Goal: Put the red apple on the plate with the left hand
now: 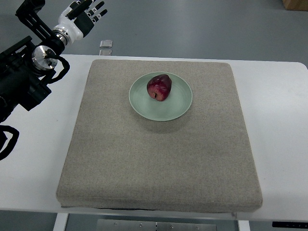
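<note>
A red apple (160,87) lies on its side on the pale green plate (178,108), toward the plate's upper left part. The plate rests on a grey-brown mat (159,159). My left hand (88,14) is raised at the top left, beyond the table's far edge, well away from the plate, with its fingers spread and nothing in them. Its black arm (21,72) comes in along the left edge. No right arm shows.
The mat covers most of the white table (284,120). A small silvery object (106,44) lies on the floor just past the table's far edge. A brown box corner (295,4) shows at the top right.
</note>
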You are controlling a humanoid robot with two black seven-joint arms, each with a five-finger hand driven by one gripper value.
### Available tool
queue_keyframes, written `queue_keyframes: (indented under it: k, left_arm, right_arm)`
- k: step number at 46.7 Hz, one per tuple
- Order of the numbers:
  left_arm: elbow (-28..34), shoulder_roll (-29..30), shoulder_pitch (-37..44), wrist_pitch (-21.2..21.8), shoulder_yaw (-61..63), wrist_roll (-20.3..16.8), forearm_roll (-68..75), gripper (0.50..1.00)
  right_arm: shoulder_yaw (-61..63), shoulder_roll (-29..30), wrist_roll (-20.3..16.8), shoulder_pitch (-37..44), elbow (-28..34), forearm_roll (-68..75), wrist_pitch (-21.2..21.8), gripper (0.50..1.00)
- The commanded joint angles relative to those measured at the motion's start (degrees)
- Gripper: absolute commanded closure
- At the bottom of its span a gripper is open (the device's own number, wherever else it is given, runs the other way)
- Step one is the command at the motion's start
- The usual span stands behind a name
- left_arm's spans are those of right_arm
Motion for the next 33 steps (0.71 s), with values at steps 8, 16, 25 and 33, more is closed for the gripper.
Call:
queue_keyframes:
  k: [8,16,25,33]
  left_arm:
    - [-0.08,-0.38,0.92,-2.84,-0.80,-1.27,-1.14,0.512]
    - [-0.34,-0.38,1.18,-2.31,-0.71,-1.44,-1.58,0.510]
    - [-0.34,-0.38,1.09,-2.31,-0.62,-1.70,-1.23,0.510]
    - [-0.25,-0.38,1.27,-2.31,-0.62,-1.62,-1.14,0.508]
  right_arm:
    - [0.00,0.00,0.01,0.00,0.00,0.00,0.00,0.570]
    - [0.00,0.00,0.01,0.00,0.00,0.00,0.00,0.568]
    - [0.00,0.00,0.01,0.00,0.00,0.00,0.00,0.568]
    - [0.00,0.00,0.01,0.00,0.00,0.00,0.00,0.570]
